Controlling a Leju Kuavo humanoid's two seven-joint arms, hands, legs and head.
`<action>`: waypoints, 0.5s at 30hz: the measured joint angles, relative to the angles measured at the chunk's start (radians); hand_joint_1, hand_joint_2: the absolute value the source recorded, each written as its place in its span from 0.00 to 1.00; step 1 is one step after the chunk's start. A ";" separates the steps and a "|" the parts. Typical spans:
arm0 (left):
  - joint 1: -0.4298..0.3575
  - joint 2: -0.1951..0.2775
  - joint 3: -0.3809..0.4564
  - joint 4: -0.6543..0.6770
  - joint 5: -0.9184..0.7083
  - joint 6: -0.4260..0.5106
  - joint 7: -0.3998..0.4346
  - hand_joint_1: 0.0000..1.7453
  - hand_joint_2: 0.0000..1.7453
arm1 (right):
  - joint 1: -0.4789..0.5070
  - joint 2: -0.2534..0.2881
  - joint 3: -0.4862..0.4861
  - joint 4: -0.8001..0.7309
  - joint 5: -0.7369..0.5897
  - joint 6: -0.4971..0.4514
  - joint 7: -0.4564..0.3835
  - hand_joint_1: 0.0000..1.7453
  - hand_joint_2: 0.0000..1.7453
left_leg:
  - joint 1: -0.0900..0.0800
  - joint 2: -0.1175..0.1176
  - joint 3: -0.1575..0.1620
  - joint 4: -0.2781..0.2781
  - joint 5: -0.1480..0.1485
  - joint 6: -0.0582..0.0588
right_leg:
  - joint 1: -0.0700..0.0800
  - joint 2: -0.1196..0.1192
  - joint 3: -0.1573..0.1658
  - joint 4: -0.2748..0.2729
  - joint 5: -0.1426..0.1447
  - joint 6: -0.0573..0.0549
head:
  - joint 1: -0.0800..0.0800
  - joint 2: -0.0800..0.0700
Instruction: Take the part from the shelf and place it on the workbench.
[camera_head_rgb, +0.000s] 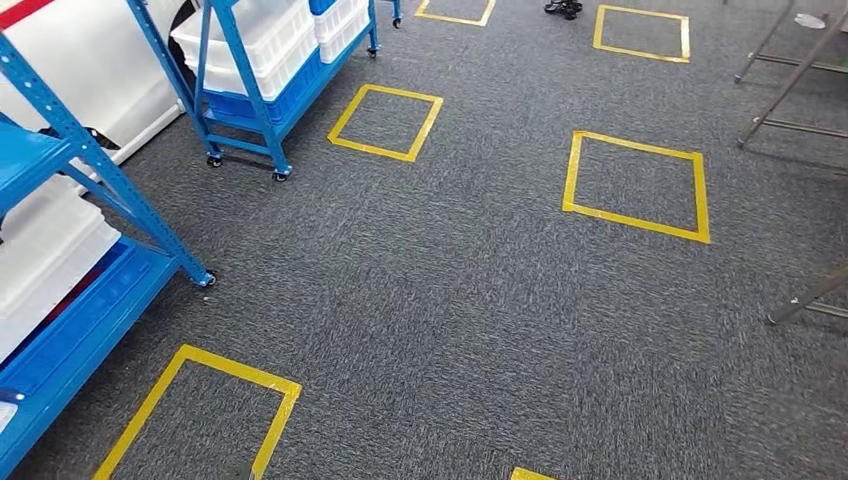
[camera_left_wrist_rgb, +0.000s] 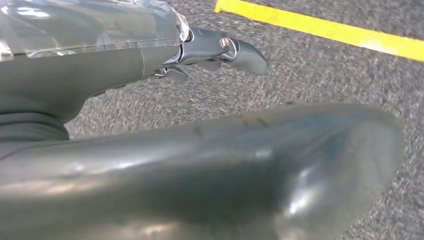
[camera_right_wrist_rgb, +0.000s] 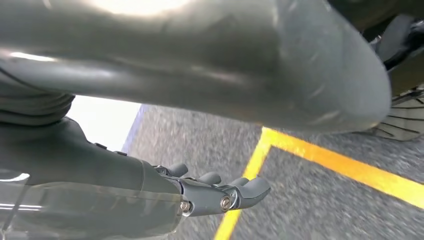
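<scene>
The blue shelf (camera_head_rgb: 70, 210) with its white bins (camera_head_rgb: 45, 250) stands to the robot's left, so the left hand (camera_left_wrist_rgb: 210, 50) looks the nearer one, though both hang over grey carpet (camera_head_rgb: 450, 320). Left hand and right hand (camera_right_wrist_rgb: 220, 192) hold nothing, fingers loosely apart. The part itself I cannot make out, and no workbench is identifiable
</scene>
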 joint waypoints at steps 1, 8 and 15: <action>-0.001 0.000 0.000 0.000 0.000 0.000 0.000 0.00 0.00 | 0.000 0.000 0.000 0.000 0.000 -0.001 0.000 0.00 0.00 | 0.000 -0.012 -0.004 0.005 -0.002 -0.005 | -0.002 0.020 0.021 -0.051 0.020 -0.002 | 0.000 0.000; 0.001 0.000 0.000 0.000 -0.003 -0.003 0.002 0.00 0.00 | -0.002 0.002 0.001 0.000 0.000 -0.012 0.007 0.00 0.00 | 0.006 0.038 -0.067 0.110 -0.062 -0.043 | 0.003 -0.023 0.040 -0.106 0.034 -0.047 | -0.001 0.000; -0.001 -0.001 -0.001 0.000 -0.020 -0.017 0.002 0.00 0.00 | 0.002 0.002 0.001 0.000 -0.007 -0.014 0.008 0.00 0.00 | 0.010 0.117 -0.061 0.123 -0.047 -0.052 | 0.012 -0.119 0.047 -0.105 0.023 -0.045 | -0.001 0.000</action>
